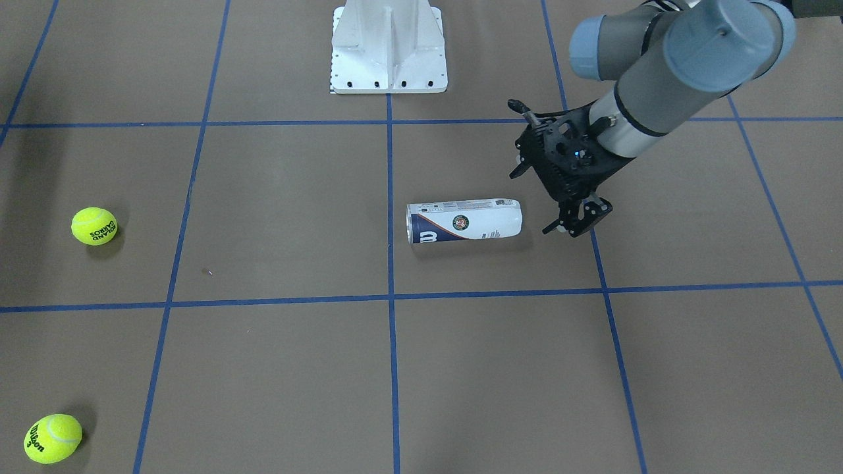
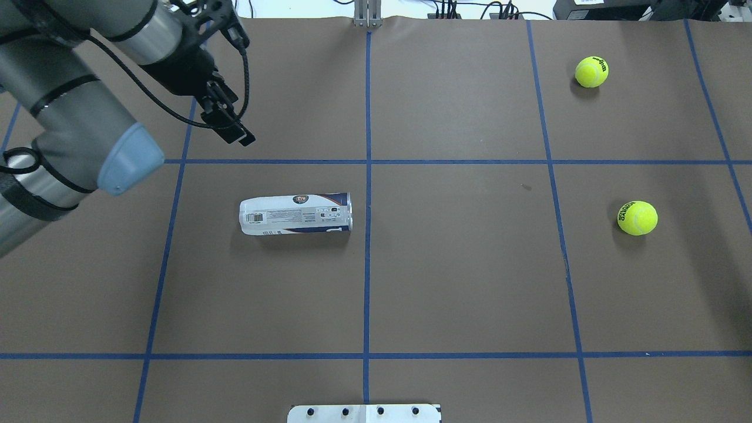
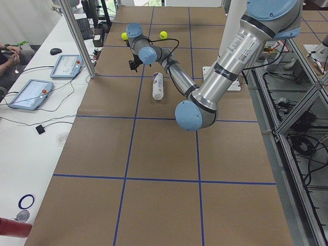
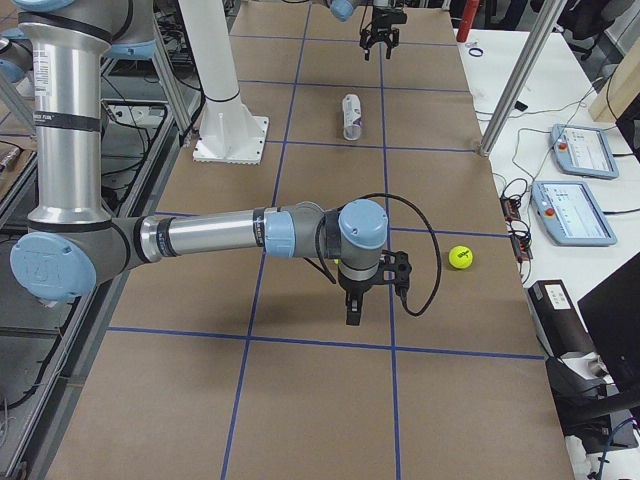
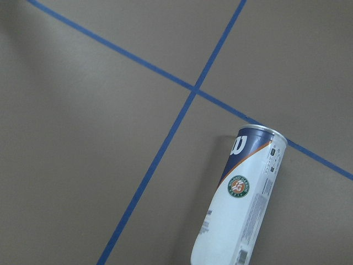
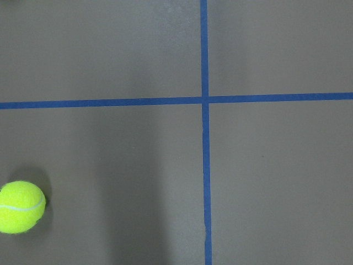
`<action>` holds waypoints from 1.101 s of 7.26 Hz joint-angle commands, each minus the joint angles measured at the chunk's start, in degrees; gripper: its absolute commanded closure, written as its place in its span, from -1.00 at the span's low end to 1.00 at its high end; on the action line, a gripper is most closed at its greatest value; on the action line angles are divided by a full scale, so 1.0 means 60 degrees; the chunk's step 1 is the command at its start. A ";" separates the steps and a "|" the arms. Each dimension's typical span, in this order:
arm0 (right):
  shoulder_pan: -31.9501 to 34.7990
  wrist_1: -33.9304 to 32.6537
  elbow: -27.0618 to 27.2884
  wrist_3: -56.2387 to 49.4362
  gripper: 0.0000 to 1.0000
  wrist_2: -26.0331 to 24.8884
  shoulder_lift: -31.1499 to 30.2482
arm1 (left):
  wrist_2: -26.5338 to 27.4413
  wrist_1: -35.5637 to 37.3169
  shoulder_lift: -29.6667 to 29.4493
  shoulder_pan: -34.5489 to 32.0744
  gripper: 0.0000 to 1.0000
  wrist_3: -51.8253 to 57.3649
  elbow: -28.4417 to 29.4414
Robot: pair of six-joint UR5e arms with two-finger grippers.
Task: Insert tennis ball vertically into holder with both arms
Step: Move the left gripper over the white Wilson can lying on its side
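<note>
**Left arm above a holder lying on its side**

The left arm (image 2: 76, 117) loomed largest in the overhead view, coming in from that view's left. Its tool (image 2: 238, 135) hung in the air above the brown counter (image 2: 458, 282), with the fingers spread and nothing between them. The holder (image 2: 295, 214) lay on its side on the counter, apart from that tool, and its navy end sat just beside the centre blue tape line (image 2: 367, 264). The left wrist camera looked down on its label.

Two tennis balls (image 2: 591, 71) (image 2: 637, 218) rested on the robot's right side, well apart from the holder and from each other.

The right arm (image 4: 210, 235) showed only in the view from the right end. It stretched over the counter with its tool (image 4: 368, 300) pointing down near one ball. I could not tell whether that tool was wide or narrow.

A white pedestal base (image 1: 388, 49) stood at the robot's edge of the counter.
</note>
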 commanded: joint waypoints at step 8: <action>0.0000 0.0002 -0.0079 0.0000 -0.99 -0.0004 0.0012 | 0.2797 0.0316 -0.2335 0.2776 -0.99 0.1056 0.2363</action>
